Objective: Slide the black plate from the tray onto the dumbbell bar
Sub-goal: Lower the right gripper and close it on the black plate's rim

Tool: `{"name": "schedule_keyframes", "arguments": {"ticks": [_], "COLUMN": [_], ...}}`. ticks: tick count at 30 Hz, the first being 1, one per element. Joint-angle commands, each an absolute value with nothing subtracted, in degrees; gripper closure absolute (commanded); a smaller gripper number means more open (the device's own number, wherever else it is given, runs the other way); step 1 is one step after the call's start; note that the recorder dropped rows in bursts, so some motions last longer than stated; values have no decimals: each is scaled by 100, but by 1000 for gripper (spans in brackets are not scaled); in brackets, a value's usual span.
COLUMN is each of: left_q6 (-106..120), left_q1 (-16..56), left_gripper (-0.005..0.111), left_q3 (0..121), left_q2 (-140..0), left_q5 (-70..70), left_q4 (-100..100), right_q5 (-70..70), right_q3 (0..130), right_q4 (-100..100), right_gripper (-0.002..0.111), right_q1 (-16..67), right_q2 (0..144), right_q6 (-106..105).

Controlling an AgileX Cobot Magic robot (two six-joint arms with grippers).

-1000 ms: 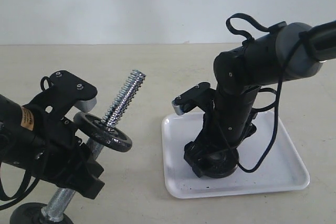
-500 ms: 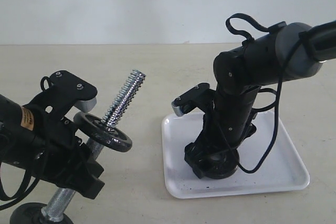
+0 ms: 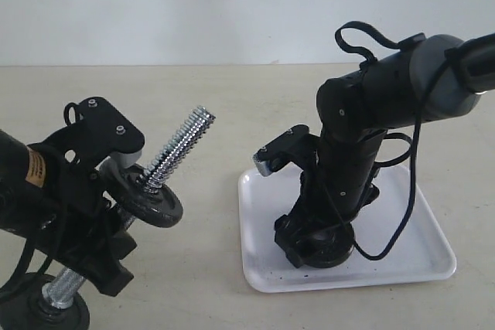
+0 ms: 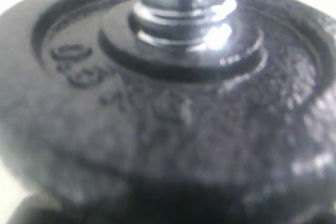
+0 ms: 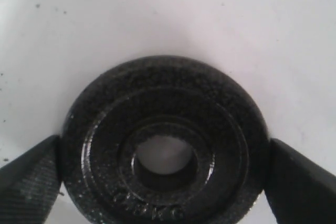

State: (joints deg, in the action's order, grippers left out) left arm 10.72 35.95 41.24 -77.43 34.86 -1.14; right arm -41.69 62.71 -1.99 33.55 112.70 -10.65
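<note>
The right gripper (image 5: 164, 156) is down in the tray (image 3: 418, 256) with its two fingers (image 5: 29, 177) narrowed onto the black plate (image 5: 105, 129), one pad against each side of the rim, so it looks to have the plate pinched. The plate lies flat on the white floor of the tray, hole up, and nothing shows it lifted, so I judge the task to be at its first step: the grip is made or nearly made, while the lift, the carry across and the threading are all left. A black cable (image 3: 402, 214) loops from the right arm down over the tray. Well apart, on the other side of the table (image 3: 232, 106), the left gripper (image 3: 108, 249) surrounds the dumbbell bar (image 3: 179, 141) low on its shaft; its jaws are hidden, but since the bar stands tilted I take it to be clamped there. The threaded free end points up and towards the tray, bare and ready. A second black disc (image 3: 147, 199) is already on the bar just above the left gripper, and another disc (image 3: 39, 314) sits at the foot. Nothing lies between tray and bar; the likely trouble is matching the plate's small hole to the slanted thread.
</note>
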Motion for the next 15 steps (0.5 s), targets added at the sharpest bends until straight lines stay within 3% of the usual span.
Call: {"name": "schedule_keyframes", "arguments": {"ticks": [1,15], "left_q6": [1099,643], "left_q1": [3599,3599], "left_gripper": [102,102], "left_q3": [4657,4651], "left_q2": [-7503,-7569], "left_q5": [3245,3913], "left_q4": [0,826], "right_q5": [-4603,-4437], "right_q3": [6010,6010], "right_q4": [-565,-694], "right_gripper": [108,108], "right_q1": [3371,3371], "right_q2": [11353,11314], "right_q6": [-1126,-1364]}}
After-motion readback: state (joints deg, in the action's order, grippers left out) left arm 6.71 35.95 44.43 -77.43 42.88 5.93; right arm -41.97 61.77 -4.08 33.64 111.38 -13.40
